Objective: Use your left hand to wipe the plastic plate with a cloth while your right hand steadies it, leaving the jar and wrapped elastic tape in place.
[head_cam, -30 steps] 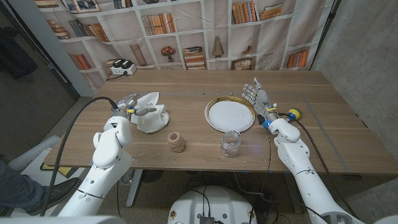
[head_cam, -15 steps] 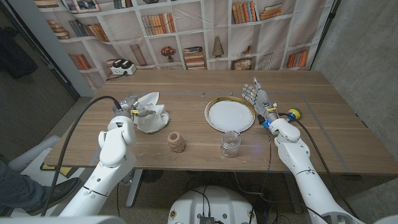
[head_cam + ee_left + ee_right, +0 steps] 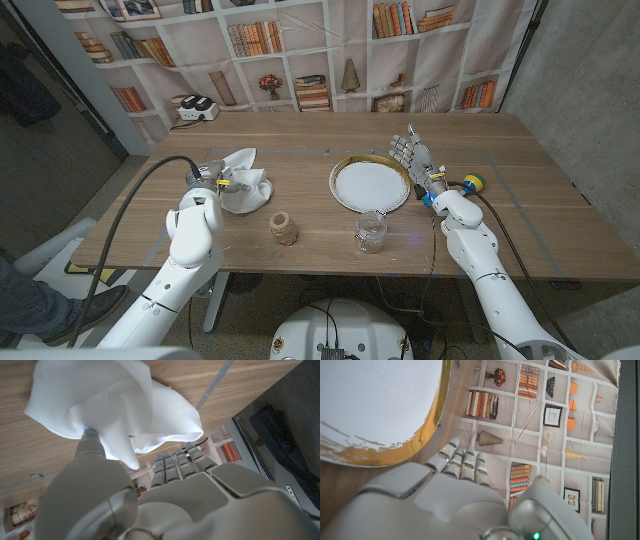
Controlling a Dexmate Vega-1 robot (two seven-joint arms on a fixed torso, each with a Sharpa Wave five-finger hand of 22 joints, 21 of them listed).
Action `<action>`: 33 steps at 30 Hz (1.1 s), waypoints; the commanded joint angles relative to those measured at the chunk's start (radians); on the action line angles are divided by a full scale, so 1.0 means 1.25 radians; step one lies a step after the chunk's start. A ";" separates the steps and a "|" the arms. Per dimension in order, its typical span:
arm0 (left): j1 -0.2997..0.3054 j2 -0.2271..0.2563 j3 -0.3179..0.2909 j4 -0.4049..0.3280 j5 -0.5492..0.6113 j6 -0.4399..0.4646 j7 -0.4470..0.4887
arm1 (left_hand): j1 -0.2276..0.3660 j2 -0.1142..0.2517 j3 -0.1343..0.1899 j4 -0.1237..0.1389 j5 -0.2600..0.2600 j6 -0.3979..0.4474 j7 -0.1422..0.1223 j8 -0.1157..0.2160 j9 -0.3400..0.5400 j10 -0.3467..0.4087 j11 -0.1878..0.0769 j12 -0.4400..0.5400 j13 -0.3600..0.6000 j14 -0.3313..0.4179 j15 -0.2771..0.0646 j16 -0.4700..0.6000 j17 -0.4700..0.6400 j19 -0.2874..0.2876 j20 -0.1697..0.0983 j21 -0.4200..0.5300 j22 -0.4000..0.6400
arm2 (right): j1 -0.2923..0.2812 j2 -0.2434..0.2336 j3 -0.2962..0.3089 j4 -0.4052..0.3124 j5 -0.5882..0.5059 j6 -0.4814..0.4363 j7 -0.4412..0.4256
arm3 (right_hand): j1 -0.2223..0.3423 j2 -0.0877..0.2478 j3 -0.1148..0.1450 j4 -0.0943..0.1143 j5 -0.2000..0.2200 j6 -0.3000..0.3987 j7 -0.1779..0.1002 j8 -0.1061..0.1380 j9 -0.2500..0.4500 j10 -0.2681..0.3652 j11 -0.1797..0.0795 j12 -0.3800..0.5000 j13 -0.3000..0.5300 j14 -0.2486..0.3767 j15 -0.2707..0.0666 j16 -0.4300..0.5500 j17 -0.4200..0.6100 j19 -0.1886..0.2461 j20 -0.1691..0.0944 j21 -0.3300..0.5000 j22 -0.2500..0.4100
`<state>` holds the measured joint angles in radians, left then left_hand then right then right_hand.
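Left of frame centre, the left hand (image 3: pixel 212 179) is open at the soft, light crumpled white cloth (image 3: pixel 244 187); grasp its bunched folds. Right hand (image 3: pixel 412 156), fingers spread, stands beside the stiff, light gold-rimmed white plastic plate (image 3: pixel 370 184).

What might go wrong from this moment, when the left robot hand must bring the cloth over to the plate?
1. The wrapped elastic tape and the jar stand near the front edge, close to the way from the cloth to the plate; a low sweep may knock them.
2. The right robot hand stands beside the plate rim, seemingly not pressing it, so wiping could slide the plate.
3. The left robot hand may grasp only part of the cloth, which may slip or drag.
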<state>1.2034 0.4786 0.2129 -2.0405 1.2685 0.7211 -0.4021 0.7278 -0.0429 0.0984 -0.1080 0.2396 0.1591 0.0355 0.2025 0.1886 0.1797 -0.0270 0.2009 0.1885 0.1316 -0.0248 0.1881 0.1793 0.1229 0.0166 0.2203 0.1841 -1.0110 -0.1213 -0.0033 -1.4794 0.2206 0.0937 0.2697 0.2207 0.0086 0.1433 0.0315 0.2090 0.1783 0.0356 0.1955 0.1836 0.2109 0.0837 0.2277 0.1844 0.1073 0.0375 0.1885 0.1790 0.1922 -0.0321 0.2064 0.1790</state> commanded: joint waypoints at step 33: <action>-0.064 0.020 0.077 0.063 0.050 0.055 -0.163 | 0.131 0.032 0.035 -0.036 -0.002 0.009 -0.005 0.003 0.003 0.011 -0.002 0.006 0.003 0.044 0.002 0.012 0.003 0.094 0.078 0.020 0.000 | 0.010 0.005 0.001 0.000 -0.008 -0.035 -0.002 | 0.003 0.011 -0.003 -0.002 -0.004 0.006 -0.005 0.001 0.003 0.006 0.004 -0.003 0.001 0.007 0.002 -0.002 0.002 -0.002 0.007 -0.003 0.005</action>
<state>1.1482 0.5034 0.2858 -1.9834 1.3170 0.7739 -0.5510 0.8625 -0.0172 0.1301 -0.1504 0.2389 0.1560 0.0325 0.2025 0.1884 0.1774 -0.0294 0.2010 0.1884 0.1669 -0.0233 0.1935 0.1795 0.2134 0.1097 0.2350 0.1812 -1.0025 -0.1133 -0.0045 -1.4781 0.2131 0.0617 0.2638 0.2247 0.0126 0.1421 0.0303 0.2090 0.1821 0.0319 0.1955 0.1835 0.2109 0.0837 0.2277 0.1842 0.1074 0.0374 0.1885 0.1789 0.1868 -0.0267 0.2065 0.1790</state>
